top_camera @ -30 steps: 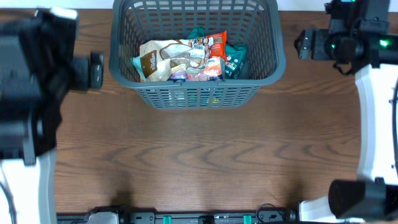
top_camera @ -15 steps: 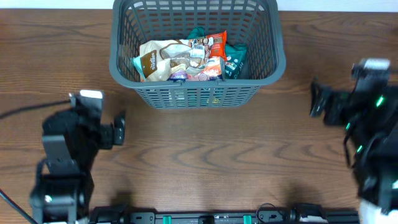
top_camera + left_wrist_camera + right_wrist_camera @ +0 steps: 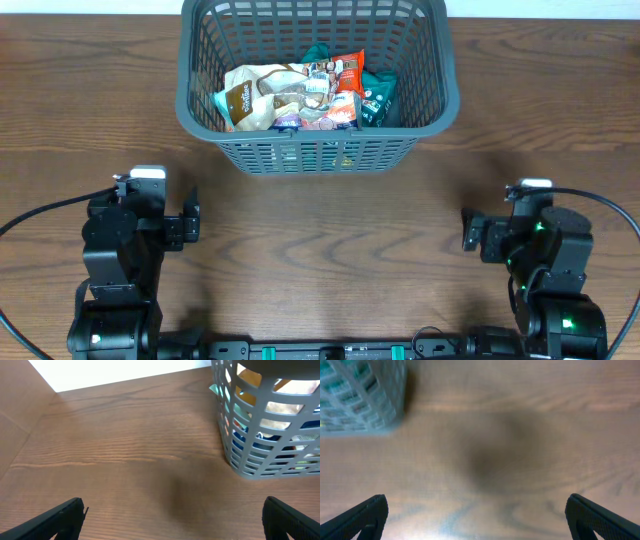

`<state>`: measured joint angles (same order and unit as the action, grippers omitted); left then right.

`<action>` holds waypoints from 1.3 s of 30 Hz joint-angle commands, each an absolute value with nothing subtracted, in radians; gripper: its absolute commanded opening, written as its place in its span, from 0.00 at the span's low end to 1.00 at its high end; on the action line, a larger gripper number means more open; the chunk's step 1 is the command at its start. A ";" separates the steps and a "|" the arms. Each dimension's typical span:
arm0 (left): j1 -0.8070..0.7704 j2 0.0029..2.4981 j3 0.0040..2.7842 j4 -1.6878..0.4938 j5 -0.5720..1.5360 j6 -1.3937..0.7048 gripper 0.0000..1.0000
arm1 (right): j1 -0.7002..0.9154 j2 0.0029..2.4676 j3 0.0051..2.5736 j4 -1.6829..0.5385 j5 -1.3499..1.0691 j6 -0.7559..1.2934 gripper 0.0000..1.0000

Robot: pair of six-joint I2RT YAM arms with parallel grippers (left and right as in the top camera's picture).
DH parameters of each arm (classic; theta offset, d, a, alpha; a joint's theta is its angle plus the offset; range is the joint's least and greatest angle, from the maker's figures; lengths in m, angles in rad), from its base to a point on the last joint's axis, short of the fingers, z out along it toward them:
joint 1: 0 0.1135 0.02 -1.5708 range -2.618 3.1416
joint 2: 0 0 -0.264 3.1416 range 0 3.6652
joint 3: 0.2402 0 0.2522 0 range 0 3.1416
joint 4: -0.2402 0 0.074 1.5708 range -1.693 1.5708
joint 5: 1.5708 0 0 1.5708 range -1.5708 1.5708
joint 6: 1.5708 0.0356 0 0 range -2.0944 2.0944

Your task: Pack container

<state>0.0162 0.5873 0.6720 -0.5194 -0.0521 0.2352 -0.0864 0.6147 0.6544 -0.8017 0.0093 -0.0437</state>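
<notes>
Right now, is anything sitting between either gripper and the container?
Nothing visible. Only wooden table shows between the left gripper and the container, and likewise for the right gripper. Both are open and hold nothing; the packets lie inside the container.

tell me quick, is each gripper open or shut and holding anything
Left gripper: open, holding nothing.
Right gripper: open, holding nothing.

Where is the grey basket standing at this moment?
In the overhead view, the container stands centred at the far edge of the table, with food packets inside it.
</notes>
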 commanded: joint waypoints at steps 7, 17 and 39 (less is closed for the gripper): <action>0.019 0.587 0.669 -0.515 -0.069 0.226 0.99 | -0.084 0.613 0.640 -0.931 0.019 -0.060 0.99; 0.019 0.587 0.669 -0.515 -0.069 0.226 0.99 | -0.083 0.594 0.640 -0.947 0.019 -0.060 0.99; 0.019 0.587 0.669 -0.515 -0.069 0.226 0.99 | 0.162 0.093 0.286 -0.316 -0.009 -0.167 0.99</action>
<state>0.0162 0.5873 0.6716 -0.5186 -0.0601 0.2352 0.1417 0.1017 0.3771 -0.3962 -0.0246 -0.1295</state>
